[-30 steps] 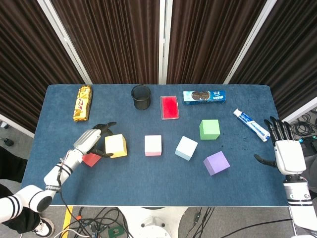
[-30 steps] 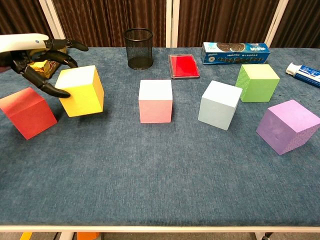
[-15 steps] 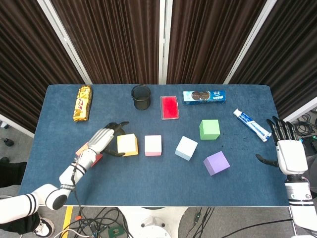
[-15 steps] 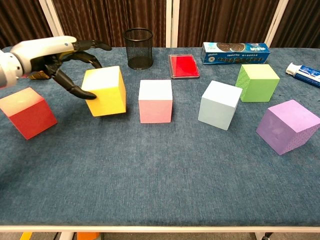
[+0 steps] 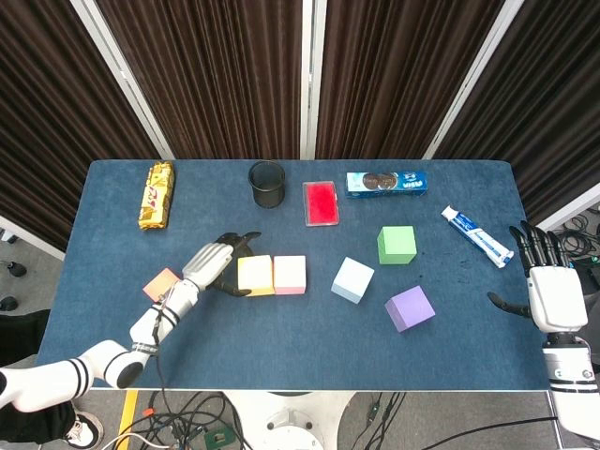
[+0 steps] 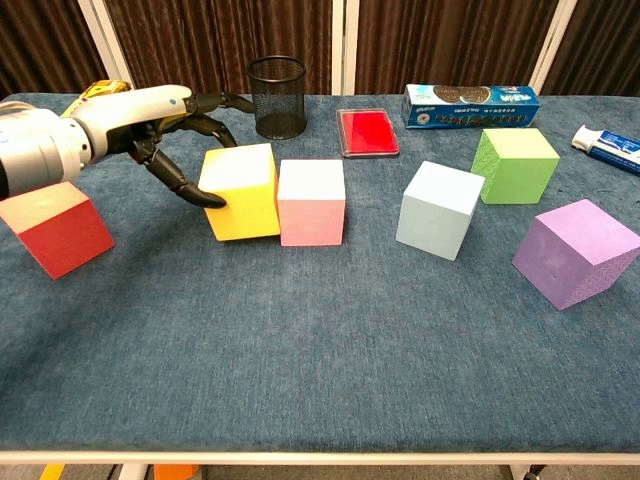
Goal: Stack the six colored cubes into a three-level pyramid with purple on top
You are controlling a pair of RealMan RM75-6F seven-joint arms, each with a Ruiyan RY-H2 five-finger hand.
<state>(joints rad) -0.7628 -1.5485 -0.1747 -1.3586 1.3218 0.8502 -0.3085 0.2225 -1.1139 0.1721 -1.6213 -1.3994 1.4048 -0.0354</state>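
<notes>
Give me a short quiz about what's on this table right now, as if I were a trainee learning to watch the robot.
1. True or false: the yellow cube sits right beside the pink cube.
2. Which cube is the left hand on? A. red cube B. yellow C. purple cube
3. Fill in: the black mesh cup stands left of the ____ tray.

Key: 1 true; 2 B; 3 red. The right hand holds nothing, fingers apart.
</notes>
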